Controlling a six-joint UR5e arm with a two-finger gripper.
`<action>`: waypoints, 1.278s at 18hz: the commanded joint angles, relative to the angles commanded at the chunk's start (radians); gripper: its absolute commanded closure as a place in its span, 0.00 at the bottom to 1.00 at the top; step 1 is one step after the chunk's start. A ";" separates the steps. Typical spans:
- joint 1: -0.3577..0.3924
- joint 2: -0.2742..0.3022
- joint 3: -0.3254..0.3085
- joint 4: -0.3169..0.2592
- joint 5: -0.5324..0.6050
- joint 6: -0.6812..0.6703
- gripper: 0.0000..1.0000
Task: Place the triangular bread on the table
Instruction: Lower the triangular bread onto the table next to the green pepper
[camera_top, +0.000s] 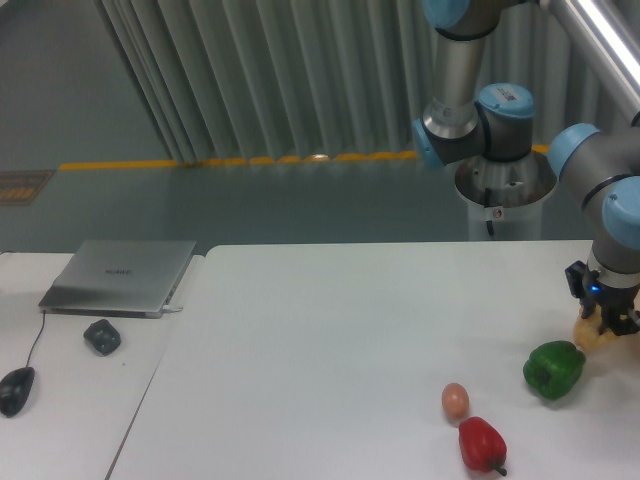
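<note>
No readable text anywhere in view.

The closed laptop at the far edge of the side desk carries a faint logo on its lid, too small and blurred to read. A small red-and-white sticker on the robot's pedestal behind the table's far edge is likewise illegible.

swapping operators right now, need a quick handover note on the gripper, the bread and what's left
Gripper: shut on the triangular bread, at the right edge of the table.
Bread: only a pale bit shows below the fingers, just behind and right of the green pepper; whether it touches the tabletop cannot be told.
Done: bread grasped and brought over the table.
Left: set it down, open, retreat.
</note>
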 joint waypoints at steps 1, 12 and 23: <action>0.000 0.000 0.000 0.000 0.000 -0.006 0.49; 0.011 0.018 0.008 0.032 0.002 -0.017 0.00; 0.034 0.048 0.032 0.103 -0.008 -0.032 0.00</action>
